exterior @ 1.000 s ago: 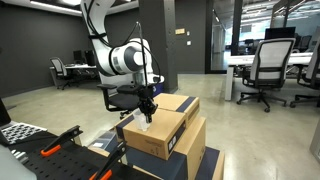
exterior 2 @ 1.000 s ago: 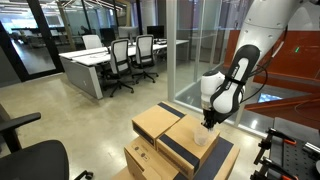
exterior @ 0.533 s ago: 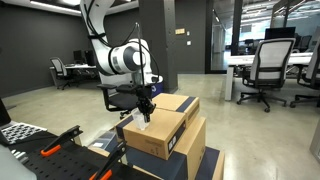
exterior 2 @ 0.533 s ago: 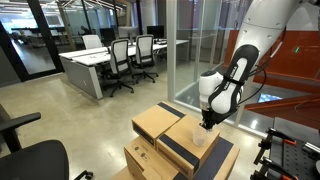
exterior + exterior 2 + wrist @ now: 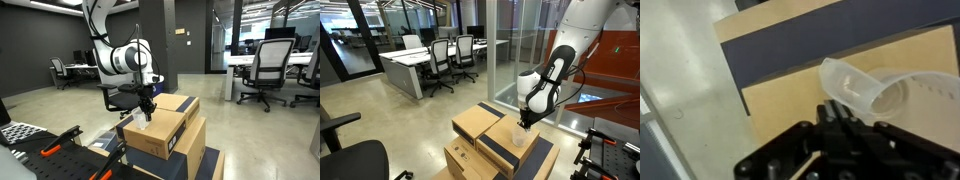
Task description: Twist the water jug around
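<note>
The water jug [image 5: 880, 90] is small, translucent and whitish, with its open mouth towards the wrist camera. It rests on top of a brown cardboard box [image 5: 780, 110]. In both exterior views it is a pale shape under the arm's tip [image 5: 146, 125] [image 5: 520, 138]. My gripper [image 5: 843, 118] comes in from the bottom of the wrist view. Its black fingers are pressed together at the jug's near rim, apparently pinching it. In both exterior views the gripper [image 5: 147, 113] [image 5: 525, 123] points straight down onto the jug.
Several brown cardboard boxes [image 5: 160, 135] [image 5: 480, 125] with dark tape are stacked under the arm. Office chairs [image 5: 268, 70] [image 5: 440, 62] and desks stand on the open floor beyond. A black and orange frame [image 5: 50, 150] is close to the stack.
The wrist has shifted and turned slightly over the jug. The gripper stays low at the jug on the box top.
</note>
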### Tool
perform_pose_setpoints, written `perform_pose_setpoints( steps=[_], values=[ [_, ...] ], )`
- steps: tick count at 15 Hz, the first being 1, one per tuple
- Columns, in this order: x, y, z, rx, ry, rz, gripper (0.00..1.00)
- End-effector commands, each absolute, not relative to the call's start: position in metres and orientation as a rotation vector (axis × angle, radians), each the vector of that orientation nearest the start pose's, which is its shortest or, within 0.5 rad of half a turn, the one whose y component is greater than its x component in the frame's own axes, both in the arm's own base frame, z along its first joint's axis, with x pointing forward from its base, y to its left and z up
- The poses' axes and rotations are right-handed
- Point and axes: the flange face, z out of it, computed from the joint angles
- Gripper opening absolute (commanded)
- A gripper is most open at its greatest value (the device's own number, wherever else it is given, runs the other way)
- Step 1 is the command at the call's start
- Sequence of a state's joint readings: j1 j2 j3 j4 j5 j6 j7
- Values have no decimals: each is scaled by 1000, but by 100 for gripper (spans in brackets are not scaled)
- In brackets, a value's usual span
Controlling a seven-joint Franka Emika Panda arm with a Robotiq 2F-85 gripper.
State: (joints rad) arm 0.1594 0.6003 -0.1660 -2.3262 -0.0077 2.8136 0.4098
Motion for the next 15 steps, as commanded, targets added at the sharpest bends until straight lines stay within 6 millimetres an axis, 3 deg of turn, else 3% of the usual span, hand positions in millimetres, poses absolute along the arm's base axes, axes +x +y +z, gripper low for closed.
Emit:
perform_pose_setpoints(
  steps=[1, 15],
  values=[
    [493, -12, 72, -3186, 674, 160, 7],
    [481, -10, 70, -3197, 608, 187, 6]
  ],
)
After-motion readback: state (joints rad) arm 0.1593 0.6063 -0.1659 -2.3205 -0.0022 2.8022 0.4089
